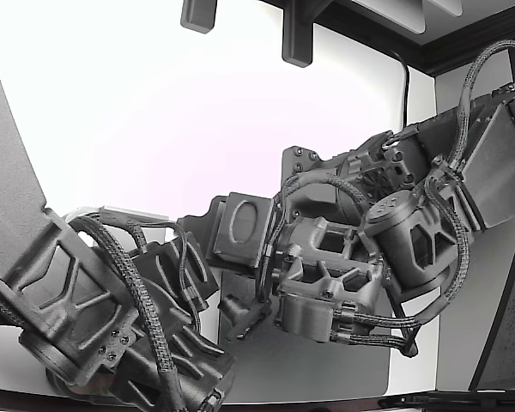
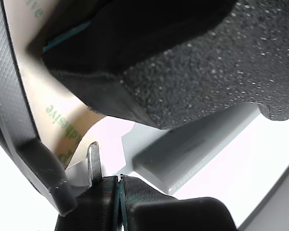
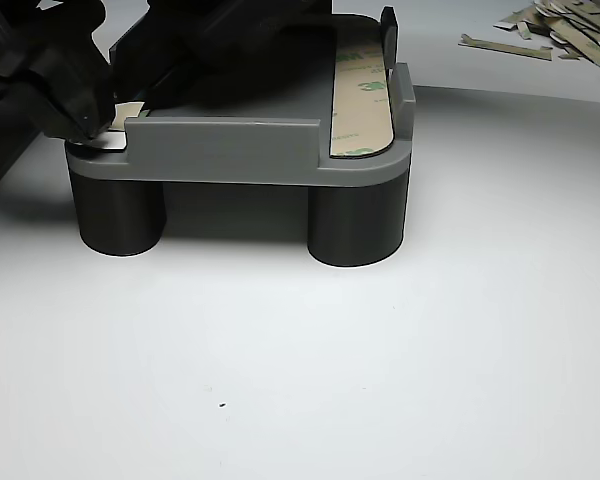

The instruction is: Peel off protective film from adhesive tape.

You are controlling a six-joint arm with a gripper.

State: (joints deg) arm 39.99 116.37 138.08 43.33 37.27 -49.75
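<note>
The adhesive tape's tan protective film (image 2: 58,110) with green print lies on a grey fixture (image 3: 230,150). A second film-covered strip (image 3: 360,100) runs along the fixture's right side in the other view. My gripper (image 2: 119,182) sits at the fixture's left corner (image 3: 85,120), its dark fingers (image 2: 139,192) pressed together on the film's lifted end (image 3: 122,113). A thin metal tip (image 2: 94,161) stands beside the curled film edge. A large black body (image 2: 183,62), seemingly the second arm, rests on top of the fixture and hides much of the film.
The fixture stands on two dark round legs (image 3: 355,225) on a white table. Several peeled film scraps (image 3: 560,30) lie at the far right in the other view. In the exterior view both arms (image 1: 343,249) crowd over a grey plate (image 1: 309,360).
</note>
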